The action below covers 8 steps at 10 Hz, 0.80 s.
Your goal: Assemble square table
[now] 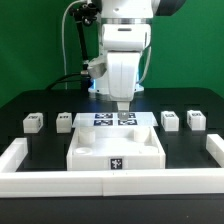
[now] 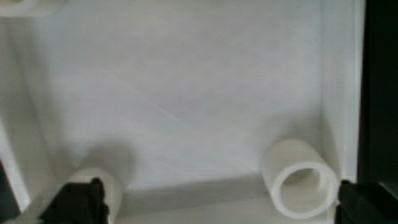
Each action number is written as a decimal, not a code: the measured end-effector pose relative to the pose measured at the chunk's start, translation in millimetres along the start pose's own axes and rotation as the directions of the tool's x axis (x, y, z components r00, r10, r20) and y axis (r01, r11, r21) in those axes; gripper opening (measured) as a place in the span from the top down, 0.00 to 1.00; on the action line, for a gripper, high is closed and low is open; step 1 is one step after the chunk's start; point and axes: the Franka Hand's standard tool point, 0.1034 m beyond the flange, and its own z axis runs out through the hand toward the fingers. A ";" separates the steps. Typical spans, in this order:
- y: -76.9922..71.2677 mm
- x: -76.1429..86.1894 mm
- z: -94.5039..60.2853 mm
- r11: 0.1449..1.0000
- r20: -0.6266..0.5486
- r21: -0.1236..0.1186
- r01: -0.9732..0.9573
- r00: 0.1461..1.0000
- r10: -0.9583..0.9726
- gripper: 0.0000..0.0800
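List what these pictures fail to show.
- Exterior view: the end effector's tips blend into the white marker board behind it.
- Exterior view: the leg tags are too small to read.
- Wrist view: the slab is blurred and cut off at the top and bottom.

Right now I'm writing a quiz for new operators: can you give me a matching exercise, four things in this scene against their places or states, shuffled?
Things: 1 tabletop; 2 gripper; 3 marker board; 4 legs.
Places or states: A open and empty, hanging over the tabletop; B flat, just behind the tabletop; C two on each side, in a row; D centre, tag on its near face.
Pairs: 1-D, 2-A, 3-B, 4-C.
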 end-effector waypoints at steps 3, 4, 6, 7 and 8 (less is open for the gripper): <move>-1.4 -0.9 2.2 1.000 0.000 0.005 0.008 1.000 -0.008 0.19; -11.1 -5.5 9.6 0.998 0.000 0.025 0.061 0.998 -0.061 0.19; -23.2 -11.4 17.2 0.990 -0.004 0.041 0.137 0.991 -0.137 0.19; -27.8 -12.5 20.3 0.988 -0.006 0.049 0.145 0.989 -0.145 0.19; -33.6 -14.5 26.0 0.988 -0.008 0.061 0.144 0.990 -0.144 0.19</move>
